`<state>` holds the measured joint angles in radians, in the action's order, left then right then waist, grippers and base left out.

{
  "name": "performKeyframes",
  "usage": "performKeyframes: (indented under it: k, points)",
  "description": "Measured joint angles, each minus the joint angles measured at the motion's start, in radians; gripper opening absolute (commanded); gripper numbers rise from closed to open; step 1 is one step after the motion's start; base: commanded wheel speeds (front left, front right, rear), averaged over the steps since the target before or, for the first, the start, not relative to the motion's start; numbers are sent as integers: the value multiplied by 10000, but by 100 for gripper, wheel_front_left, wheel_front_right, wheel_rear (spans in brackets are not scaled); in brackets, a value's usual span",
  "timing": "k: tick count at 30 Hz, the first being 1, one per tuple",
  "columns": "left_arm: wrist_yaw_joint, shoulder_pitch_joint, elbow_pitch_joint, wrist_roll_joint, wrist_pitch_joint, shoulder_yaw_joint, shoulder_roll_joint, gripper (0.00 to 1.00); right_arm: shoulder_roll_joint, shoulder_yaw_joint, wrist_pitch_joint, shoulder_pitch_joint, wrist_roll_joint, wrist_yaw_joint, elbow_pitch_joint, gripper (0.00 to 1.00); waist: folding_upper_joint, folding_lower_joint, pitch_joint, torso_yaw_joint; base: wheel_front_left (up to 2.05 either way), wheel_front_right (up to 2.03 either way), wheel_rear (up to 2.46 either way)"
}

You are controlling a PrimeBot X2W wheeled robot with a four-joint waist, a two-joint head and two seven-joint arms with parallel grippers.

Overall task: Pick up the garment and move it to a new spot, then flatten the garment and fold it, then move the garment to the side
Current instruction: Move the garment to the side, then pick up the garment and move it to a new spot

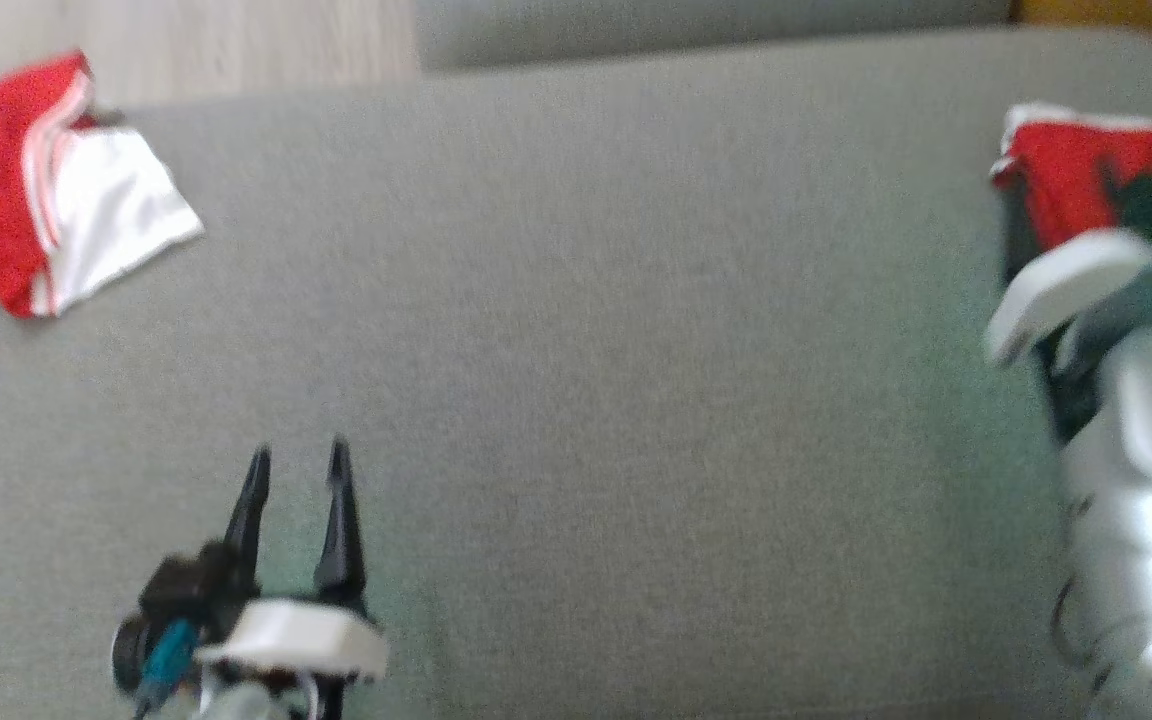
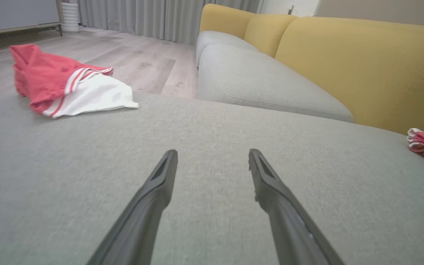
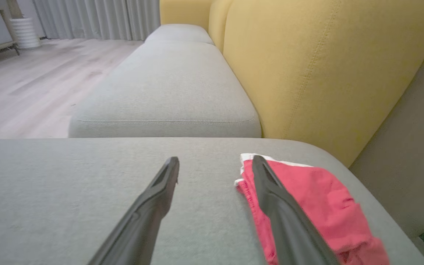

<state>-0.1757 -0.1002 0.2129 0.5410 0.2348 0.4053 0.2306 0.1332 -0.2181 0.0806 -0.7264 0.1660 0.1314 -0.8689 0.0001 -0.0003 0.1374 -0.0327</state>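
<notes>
Left gripper (image 1: 298, 450) has its two fingers spread with nothing between them, and it sits low over the grey seat (image 1: 576, 350), pointing forward. Your crumpled red-and-white garment (image 1: 46, 220) lies ahead of it and off to its left, well apart, near the far left corner of the seat. Its white part is turned toward the middle and the red part toward the edge, so its long axis runs slanted across the line of the fingers. This arm is clearly the nearer one, so I judge you should reach with it, turning to the left first. Right gripper (image 3: 215, 159) is also spread and holds nothing; just beside it, at the right edge, rests a folded red garment (image 3: 307, 198), which looks already put aside. The right wrist view shows one finger crossing over this folded piece, but you cannot tell there if it touches. The head view is blurred on that side, and the left wrist view adds the yellow backrest (image 2: 363, 73) behind.
</notes>
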Motion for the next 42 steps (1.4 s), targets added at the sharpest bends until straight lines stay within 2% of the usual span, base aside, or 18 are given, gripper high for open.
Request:
performKeyframes:
  k: [6,11,17,23,30,42]
  points:
    - [-92,1224,481,334,56,-364,-12,100,-575,991,742,1991,-1116,0,502,100,0,-2,-1435,163,0,0,0]
    - [-90,1670,591,403,104,-523,-10,100,-692,1544,1097,3681,-1680,0,1551,100,0,-1,-2213,398,0,0,0]
    - [-92,2306,585,401,132,-518,-15,100,-803,2115,1335,5821,-2405,0,3432,100,0,0,-2694,700,0,0,0]
    - [-98,2605,431,401,128,-451,-82,100,-876,2249,1398,7752,-2869,0,4982,100,0,2,-2821,827,0,0,0]
    - [-94,2649,364,401,-59,-215,-86,100,-882,2405,1208,8604,-3191,0,6021,100,0,3,-2787,758,0,0,0]
    - [-102,2643,301,399,-194,-138,-82,100,-884,2416,1007,8807,-3225,0,6291,100,0,3,-2757,750,0,0,0]
